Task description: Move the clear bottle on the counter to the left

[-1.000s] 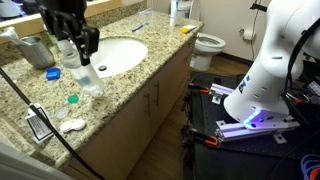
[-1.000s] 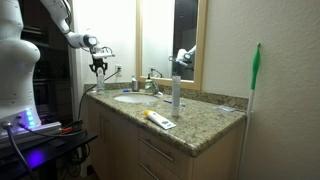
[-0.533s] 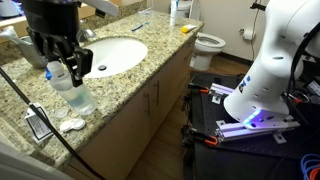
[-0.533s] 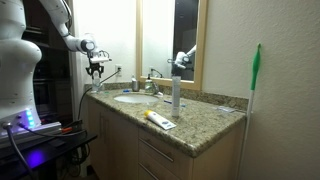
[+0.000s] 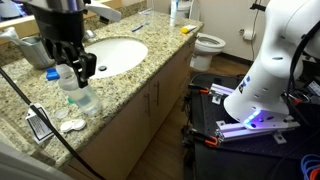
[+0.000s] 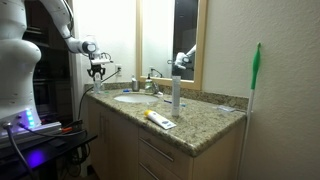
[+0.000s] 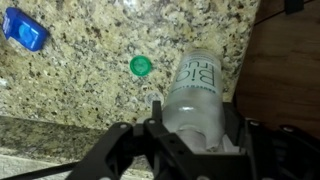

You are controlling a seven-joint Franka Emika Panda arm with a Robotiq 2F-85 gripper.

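The pincer (image 5: 72, 68) is clamped on the clear bottle (image 5: 82, 97), gripping it near its upper end. In the wrist view the see-through body sits right between the black fingers (image 7: 118, 142), pressed from both sides.

Look at the angle: the bottle is close to upright. Its long axis slants only slightly, top up in the pincer, base down and out toward the front edge of the speckled surface (image 5: 135, 85). In the wrist view that axis runs up the picture away from the pincer with a slight lean, and the printed letters on the side read upside down.

The bottle hangs low over the surface, between the white sink (image 5: 110, 55) and the near end, close to the front edge. I cannot tell whether its base touches the granite.

A green cap (image 7: 141, 66) lies flat just beside the bottle. A blue item (image 7: 25, 28) sits well apart in the corner. A small white object (image 5: 70, 125) rests on the surface near the base.

Compared with a second ago, the pincer was higher and hard by the sink rim. It has since dropped and travelled along the surface away from the sink, bottle in tow. Over the last half second the shift is slight, and the lean looks much the same. From afar in an exterior view the pincer (image 6: 97, 72) hangs over the far end of the surface, barely moved.
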